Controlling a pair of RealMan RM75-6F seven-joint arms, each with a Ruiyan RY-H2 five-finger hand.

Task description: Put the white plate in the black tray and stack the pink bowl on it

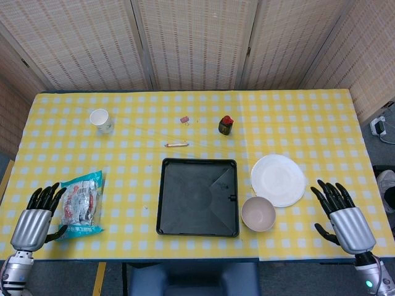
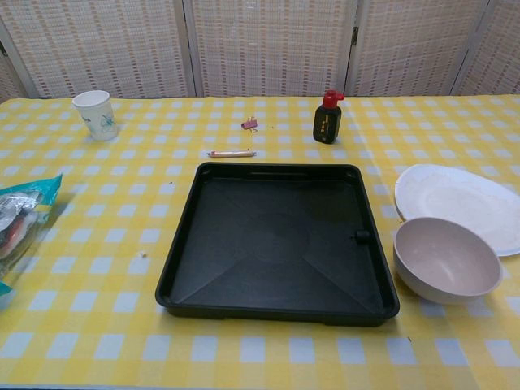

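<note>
The black tray [image 1: 197,197] [image 2: 276,244] lies empty at the table's front centre. Just to its right rests the white plate [image 1: 278,179] [image 2: 463,203], and the pink bowl [image 1: 258,213] [image 2: 447,258] stands in front of the plate, touching its near rim. My right hand [image 1: 342,216] hovers open at the front right edge, a little right of plate and bowl, holding nothing. At the front left edge my left hand [image 1: 37,219] is open too, beside a snack packet. Neither hand shows in the chest view.
A snack packet [image 1: 81,205] [image 2: 16,219] lies at front left. Further back are a paper cup [image 1: 101,120] [image 2: 95,113], a small dark bottle with a red cap [image 1: 226,125] [image 2: 327,118], a pink clip [image 1: 184,119] [image 2: 249,124] and a thin stick [image 1: 176,144] [image 2: 231,153].
</note>
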